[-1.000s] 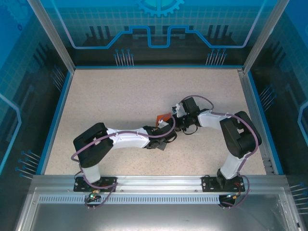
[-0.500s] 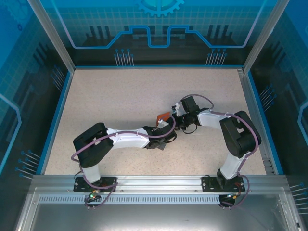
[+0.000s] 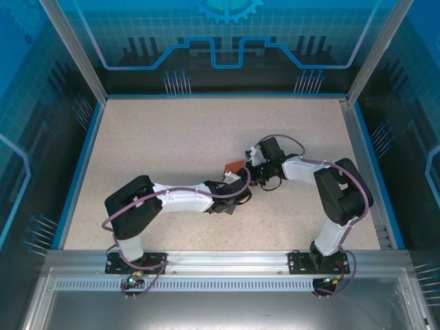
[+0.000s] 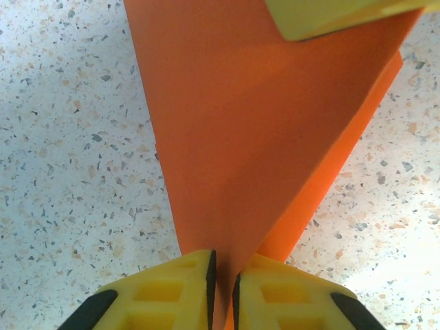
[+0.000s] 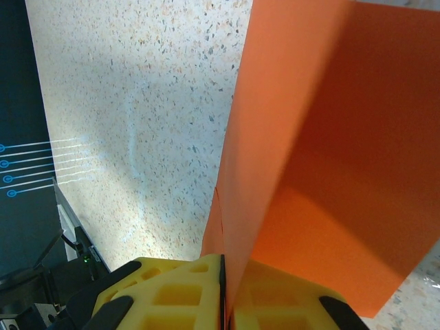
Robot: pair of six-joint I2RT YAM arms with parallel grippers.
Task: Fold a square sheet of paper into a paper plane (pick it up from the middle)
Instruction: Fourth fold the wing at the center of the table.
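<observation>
The sheet of paper (image 4: 240, 137) is bright orange and creased into a tapering, layered shape, and it sits near the middle of the table (image 3: 172, 137). The left gripper (image 4: 221, 289) is clamped on its narrow end and the right gripper (image 5: 223, 289) on another edge. This looks like mid-fold work. The next crease probably needs one grip to hold firm while the other folds gently.

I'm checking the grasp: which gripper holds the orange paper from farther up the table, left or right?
The right gripper; the left gripper pinches the paper from nearer its own base.
</observation>
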